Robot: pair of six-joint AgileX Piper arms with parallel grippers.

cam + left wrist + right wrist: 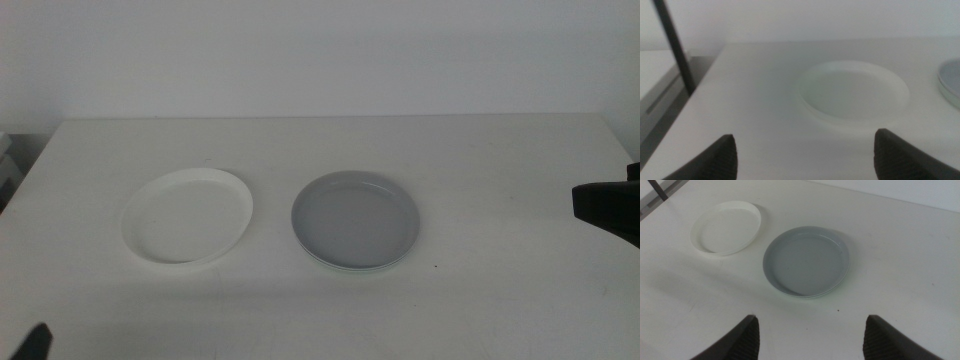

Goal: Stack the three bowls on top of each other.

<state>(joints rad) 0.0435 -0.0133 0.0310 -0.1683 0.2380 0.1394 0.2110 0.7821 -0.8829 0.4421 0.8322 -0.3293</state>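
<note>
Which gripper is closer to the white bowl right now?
Left. The left gripper faces the shallow round white bowl from the near-left corner; the right gripper sits at the far right edge, beyond the grey bowl.

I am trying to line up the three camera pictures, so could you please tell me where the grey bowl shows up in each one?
Middle view: the grey bowl sits just right of centre on the table.
Left wrist view: only its rim shows, cut off at the picture's right edge.
Right wrist view: it fills the centre, whole.
Shared landmark: the white bowl, close beside it, apart from it, in all three views.
</note>
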